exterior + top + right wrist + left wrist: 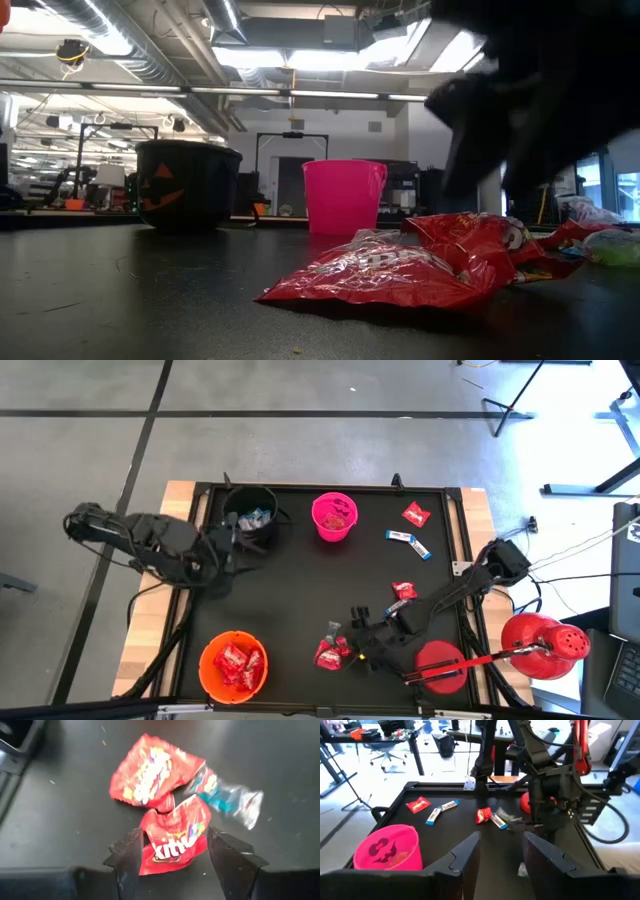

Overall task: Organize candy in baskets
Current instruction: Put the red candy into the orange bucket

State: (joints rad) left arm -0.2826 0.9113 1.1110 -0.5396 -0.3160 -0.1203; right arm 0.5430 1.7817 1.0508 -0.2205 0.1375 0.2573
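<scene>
The right gripper [172,855] hangs spread over a red packet [172,842] near the table's [300,600] front edge, ready to pick. Next: drop, pinch, likely carry it to the orange bucket [232,666]. The left gripper [502,852], spread, waits by the black bucket [250,515].

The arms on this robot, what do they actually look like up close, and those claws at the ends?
Both arms are dark, nearly black, built from jointed segments with black cables looped alongside. The left claw ends in two flat, dark, wedge-shaped fingers with squared tips. The right claw has the same pair of matte black, angular fingers. No markings or labels show on either.
</scene>
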